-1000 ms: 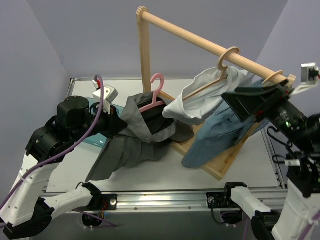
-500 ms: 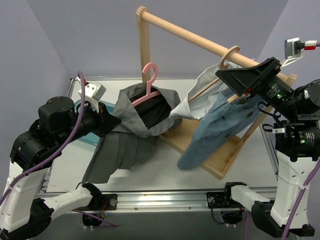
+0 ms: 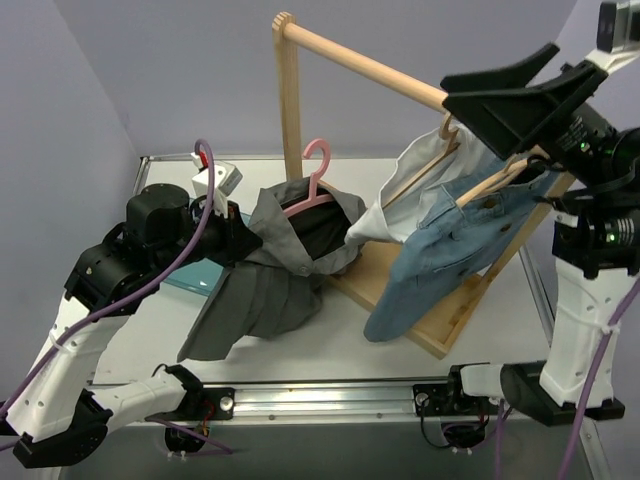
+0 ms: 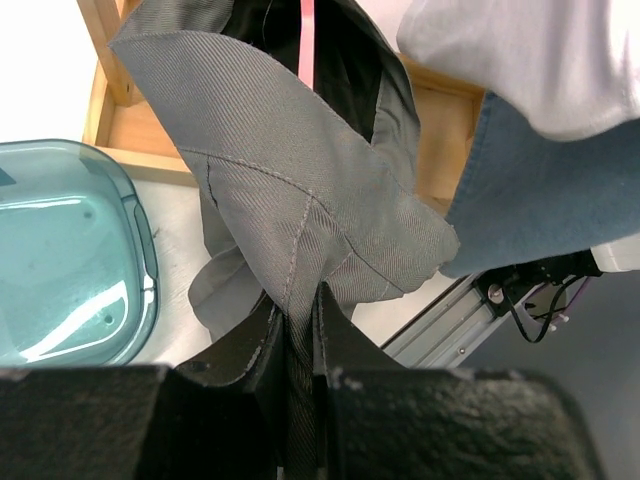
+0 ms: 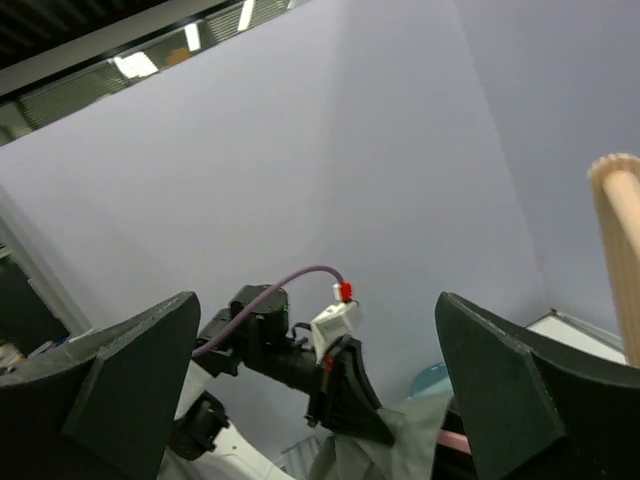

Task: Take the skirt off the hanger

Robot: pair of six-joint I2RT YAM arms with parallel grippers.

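White table (image 3: pixel 300 345), left tool (image 4: pixel 298 318) pinching grey skirt (image 4: pixel 300 190), right tool (image 5: pixel 318 330) spread wide

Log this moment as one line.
left end effector: shut on skirt | right end effector: open, holding nothing | skirt: on pink hanger

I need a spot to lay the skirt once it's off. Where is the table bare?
Bare table shows along the near rail, between the hanging skirt and the denim garment, and right of the rack base. The left is crowded: teal dish, left hand gripping the skirt. The rack base fills the middle.
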